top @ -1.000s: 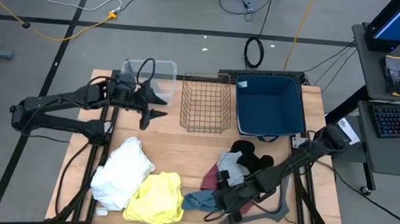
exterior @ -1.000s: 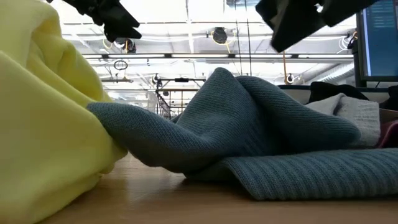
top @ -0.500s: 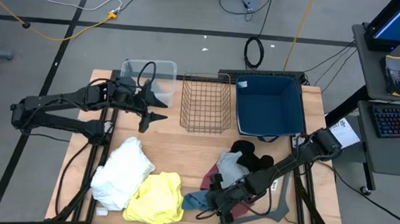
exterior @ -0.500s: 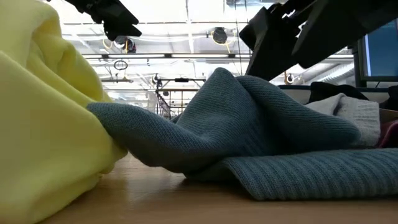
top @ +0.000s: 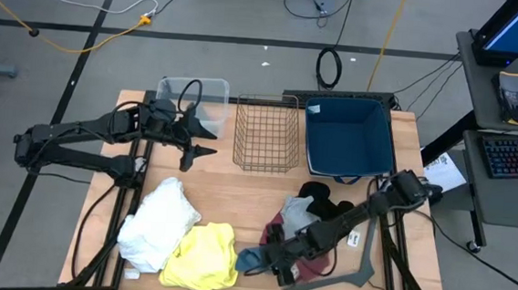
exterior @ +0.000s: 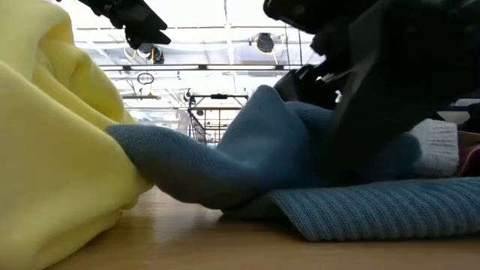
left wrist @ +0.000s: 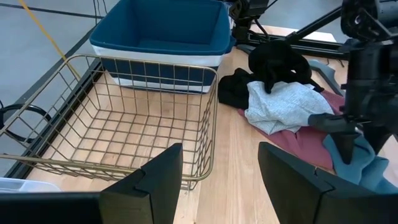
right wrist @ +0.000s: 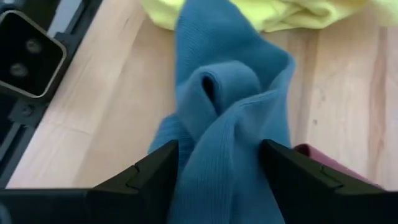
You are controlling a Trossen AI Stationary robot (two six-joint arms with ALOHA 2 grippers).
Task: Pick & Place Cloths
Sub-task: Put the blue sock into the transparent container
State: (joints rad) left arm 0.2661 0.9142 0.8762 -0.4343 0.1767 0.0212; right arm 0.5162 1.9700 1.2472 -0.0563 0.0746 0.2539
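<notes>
A blue cloth lies bunched near the table's front, with a raised fold. It rests between a yellow cloth and a pile of maroon, grey and black cloths. A white cloth lies at the left. My right gripper is open and slants down, its fingers on either side of the blue cloth's fold. My left gripper hangs open above the table, left of the wire basket, with nothing between its fingers. My right gripper has its two fingers on either side of the blue cloth's bunched middle, slanting down from the table's right. The cloth fills the gap and lies on the table. Whether the fingers touch it, I cannot tell.
At the back stand a clear container, a wire basket and a blue bin. A dark grey hanger lies at the front right, under my right arm. Bare wood shows between the cloths and the basket.
My right gripper has come down and toward the table's left, from above the maroon cloth onto the blue cloth's raised fold. In the low view it now stands in front of the fold.
</notes>
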